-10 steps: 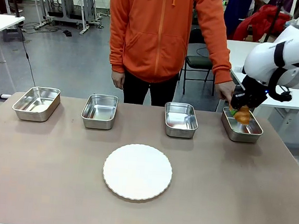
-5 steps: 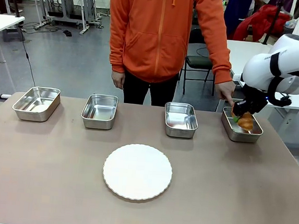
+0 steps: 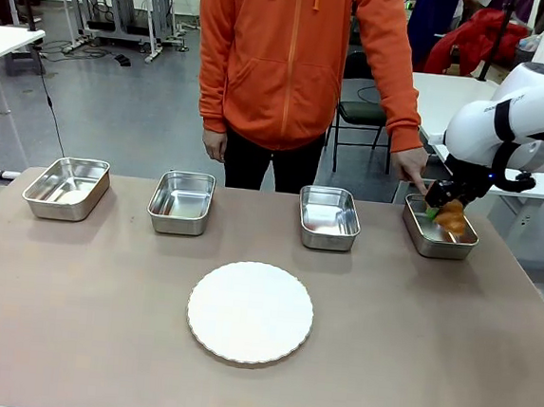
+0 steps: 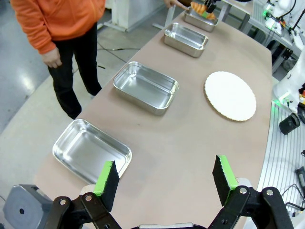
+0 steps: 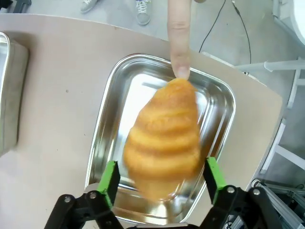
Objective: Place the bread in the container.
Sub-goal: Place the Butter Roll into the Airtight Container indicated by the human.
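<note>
Here the right claw (image 5: 162, 183) stands released, its pads apart from the croissant (image 5: 164, 138) over the steel tray (image 5: 107, 119). A person's fingertip (image 5: 179, 67) points at the tray's far rim. The left claw (image 4: 164, 179) hangs open above the surface (image 4: 190, 143).

1. The left hand (image 4: 164, 179) hovers above the brown surface (image 4: 167, 143), its green-padded fingers (image 4: 107, 177) spread wide with nothing between them.
2. Four steel trays lie in a row along the far edge, the nearest tray (image 4: 91, 151) just ahead of the left finger.
3. A round white plate (image 4: 230, 95) sits apart from the trays.
4. A person in an orange top (image 4: 57, 21) stands beside the surface.
5. At the far end, the bread (image 4: 198, 8) sits above the container (image 4: 200, 20).
</note>
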Action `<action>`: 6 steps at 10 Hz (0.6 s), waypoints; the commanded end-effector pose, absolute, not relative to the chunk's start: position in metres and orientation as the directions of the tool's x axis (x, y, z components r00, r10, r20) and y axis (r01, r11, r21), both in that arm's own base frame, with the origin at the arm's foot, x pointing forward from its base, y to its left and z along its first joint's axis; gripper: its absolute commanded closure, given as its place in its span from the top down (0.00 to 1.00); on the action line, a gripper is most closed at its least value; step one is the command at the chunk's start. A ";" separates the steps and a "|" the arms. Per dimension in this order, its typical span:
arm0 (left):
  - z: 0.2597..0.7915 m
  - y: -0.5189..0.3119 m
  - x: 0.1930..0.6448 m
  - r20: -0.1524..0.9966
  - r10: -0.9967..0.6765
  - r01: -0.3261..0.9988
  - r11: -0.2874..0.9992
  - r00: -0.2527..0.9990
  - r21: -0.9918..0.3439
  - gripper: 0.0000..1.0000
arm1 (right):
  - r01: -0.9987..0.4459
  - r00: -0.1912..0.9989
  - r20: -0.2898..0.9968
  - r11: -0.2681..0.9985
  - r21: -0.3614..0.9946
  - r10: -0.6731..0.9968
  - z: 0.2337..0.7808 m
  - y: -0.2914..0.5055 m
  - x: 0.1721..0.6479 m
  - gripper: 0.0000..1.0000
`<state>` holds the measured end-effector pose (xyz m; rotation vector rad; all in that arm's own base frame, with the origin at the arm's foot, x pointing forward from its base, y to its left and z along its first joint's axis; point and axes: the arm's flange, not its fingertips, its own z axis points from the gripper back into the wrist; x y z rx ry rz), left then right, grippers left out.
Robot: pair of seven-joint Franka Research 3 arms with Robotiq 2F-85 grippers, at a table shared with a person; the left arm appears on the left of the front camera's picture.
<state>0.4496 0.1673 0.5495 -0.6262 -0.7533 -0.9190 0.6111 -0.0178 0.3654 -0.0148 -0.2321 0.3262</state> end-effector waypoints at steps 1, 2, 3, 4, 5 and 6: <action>0.552 0.165 0.449 0.792 -0.463 0.865 0.477 0.398 -0.156 1.00 | -0.362 0.901 0.245 0.932 -0.031 0.358 0.373 -0.024 0.610 1.00; 0.552 0.165 0.449 0.792 -0.463 0.865 0.477 0.398 -0.156 1.00 | -0.361 0.902 0.243 0.932 -0.032 0.358 0.374 -0.024 0.609 1.00; 0.552 0.165 0.449 0.792 -0.463 0.865 0.477 0.398 -0.156 1.00 | -0.330 0.922 0.213 0.944 -0.002 0.323 0.376 -0.023 0.606 1.00; 0.552 0.165 0.449 0.792 -0.463 0.865 0.477 0.398 -0.156 1.00 | -0.326 0.916 0.229 0.944 -0.055 0.330 0.369 -0.020 0.611 1.00; 0.552 0.165 0.449 0.792 -0.463 0.865 0.477 0.398 -0.156 1.00 | -0.326 0.916 0.229 0.944 -0.055 0.330 0.369 -0.020 0.611 1.00; 0.552 0.165 0.449 0.792 -0.463 0.865 0.477 0.398 -0.156 1.00 | -0.326 0.916 0.229 0.944 -0.055 0.330 0.369 -0.020 0.611 1.00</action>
